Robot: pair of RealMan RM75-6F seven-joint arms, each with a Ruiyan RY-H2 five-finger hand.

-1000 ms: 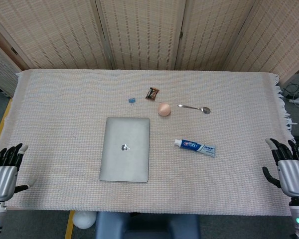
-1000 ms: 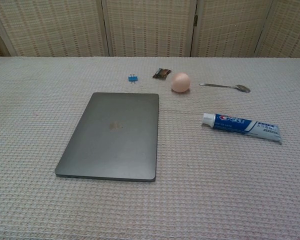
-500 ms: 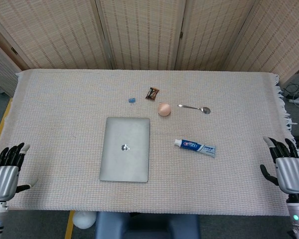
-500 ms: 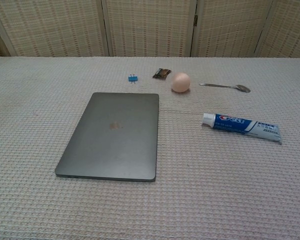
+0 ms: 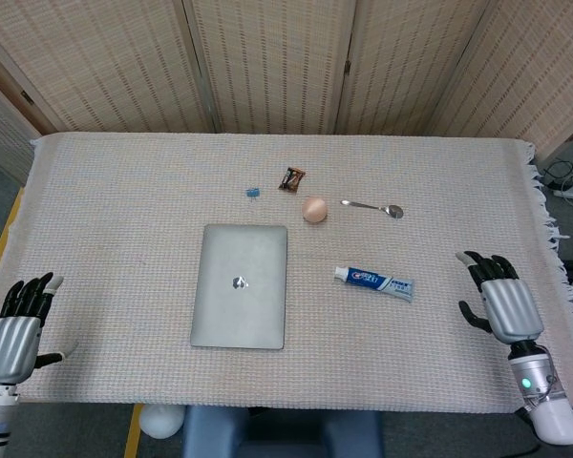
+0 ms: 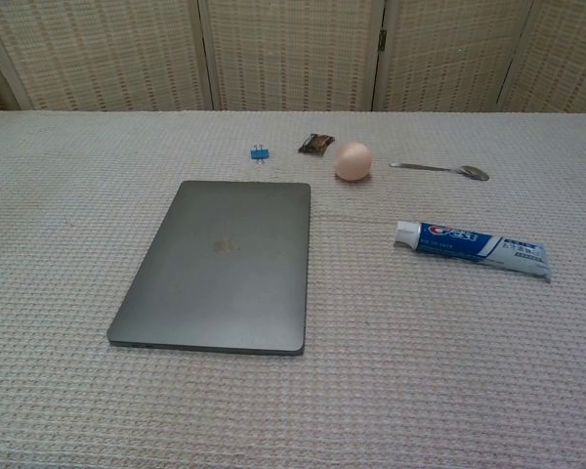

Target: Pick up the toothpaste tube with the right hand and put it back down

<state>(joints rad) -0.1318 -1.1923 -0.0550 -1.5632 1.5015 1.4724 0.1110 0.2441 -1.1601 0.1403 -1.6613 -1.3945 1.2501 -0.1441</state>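
The blue-and-white plastic toothpaste tube [image 5: 373,282] is lying flat on the cream woven cloth covering the worktop [image 5: 124,191], just right of the closed grey metal laptop [image 5: 240,285] and a little nearer me than the pale egg [image 5: 313,210] and the steel spoon [image 5: 372,206]. Its long axis is running roughly left to right, white cap towards the laptop, crimped tail towards the right edge. The right hand [image 5: 499,302] is hovering over the cloth to the right of that tail, fingers spread and holding nothing, clearly the nearer of the two. The left hand [image 5: 15,324] is waiting at the far left edge, likewise spread and empty. I'd judge the reach is going leftward, across to the tail end.
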